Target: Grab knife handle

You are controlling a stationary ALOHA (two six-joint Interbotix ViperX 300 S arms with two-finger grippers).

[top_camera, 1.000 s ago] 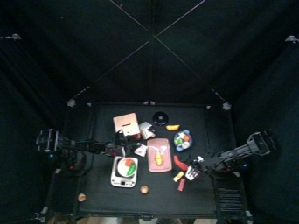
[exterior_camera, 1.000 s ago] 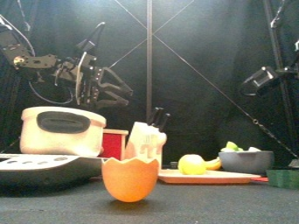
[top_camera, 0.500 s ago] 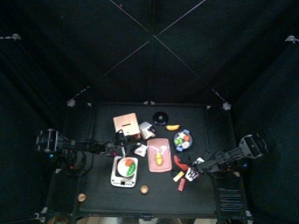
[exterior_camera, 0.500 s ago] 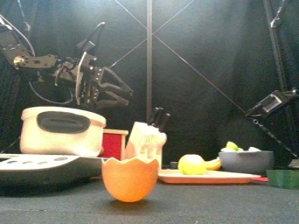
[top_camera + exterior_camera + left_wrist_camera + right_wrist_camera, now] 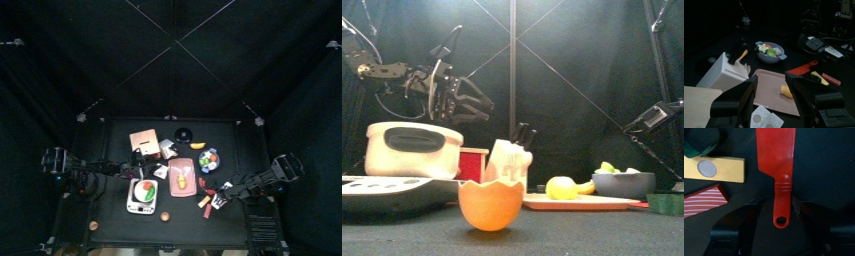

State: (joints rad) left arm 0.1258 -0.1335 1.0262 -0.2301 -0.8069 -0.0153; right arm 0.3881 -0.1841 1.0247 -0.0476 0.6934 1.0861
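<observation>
Here, the right wrist view looks straight down on a red knife (image 5: 775, 163) lying flat on the black table (image 5: 827, 163). Its broad red blade runs away from the right gripper (image 5: 775, 214), and its narrow handle (image 5: 781, 207), ending in a small hanging hole, points back between the gripper's two black jaws. The jaws stand wide apart, one on each side of the handle's end, with a clear gap between each jaw and the handle; nothing is held. Whether the fingertips touch the table cannot be told.

To one side of the blade, beyond one finger, lie a yellow block (image 5: 712, 169) with a grey round mark, a red striped block (image 5: 704, 201) nearer the finger, and part of a dark green ring (image 5: 703, 148) farther off.

From above, the right gripper (image 5: 230, 192) sits at the table's right part, beside the small red and yellow pieces.

The left gripper (image 5: 769, 95) hangs to the left of a pink cutting board (image 5: 769, 89); its jaws are open and empty. Beyond its fingers are a yellow piece of fruit (image 5: 786, 90) on the board, a grey bowl (image 5: 770, 51) of mixed fruit, and a white knife block (image 5: 724, 70) off to one side.
</observation>
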